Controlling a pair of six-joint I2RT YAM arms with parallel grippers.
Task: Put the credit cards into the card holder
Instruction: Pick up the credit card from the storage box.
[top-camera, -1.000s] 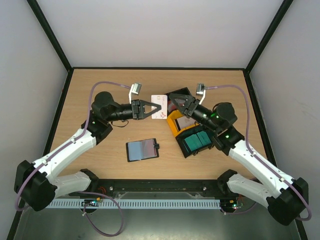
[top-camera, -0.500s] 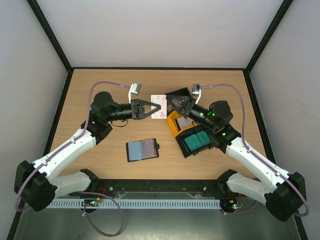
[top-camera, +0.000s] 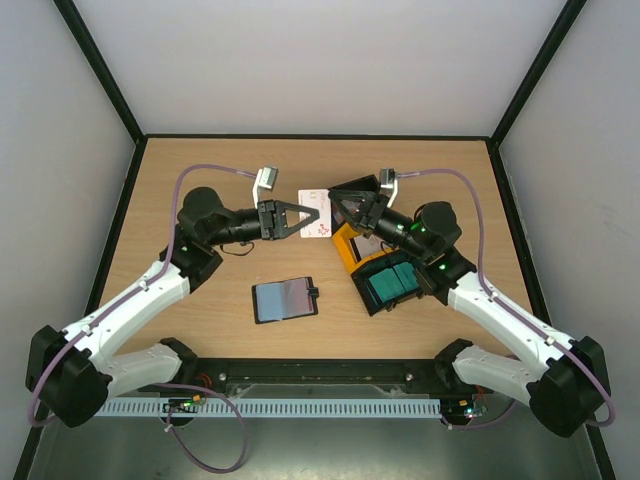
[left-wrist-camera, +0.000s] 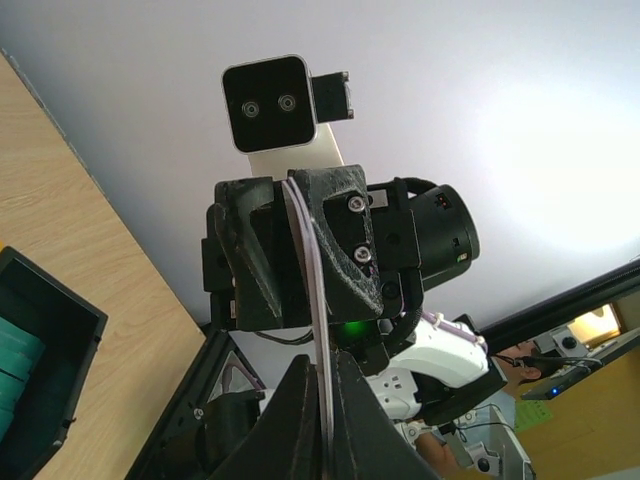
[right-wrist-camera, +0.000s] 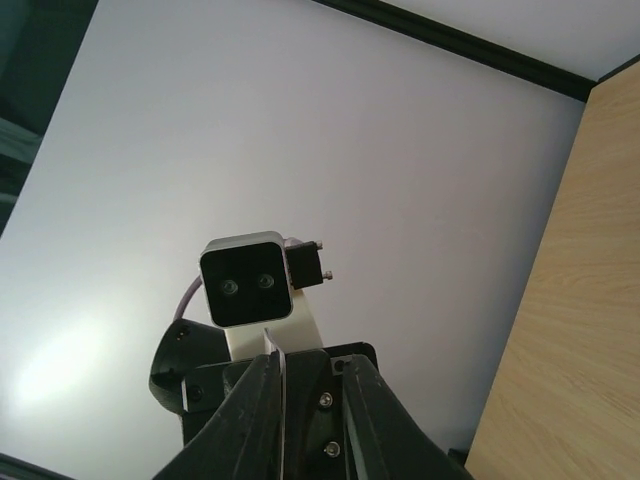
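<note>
A red-and-white credit card (top-camera: 321, 232) is held flat in the air over the middle of the table by my left gripper (top-camera: 318, 217), which is shut on it. In the left wrist view the card (left-wrist-camera: 318, 300) shows edge-on between the closed fingers (left-wrist-camera: 300, 420). My right gripper (top-camera: 341, 205) faces it from the right, open, its jaws either side of the card's far edge (right-wrist-camera: 283, 395); the card lies against one finger (right-wrist-camera: 250, 420). The black card holder (top-camera: 285, 299) lies open on the table near the front. Teal cards (top-camera: 391, 282) fill a black bin.
A yellow bin (top-camera: 345, 250) and the black bin (top-camera: 371, 303) stand together under my right arm, right of the card holder. The black bin's wall (left-wrist-camera: 70, 350) shows in the left wrist view. Black frame posts edge the table.
My right gripper has moved left, closing in on the card until its open jaws flank the card's edge. My left gripper and the card have shifted slightly left.
</note>
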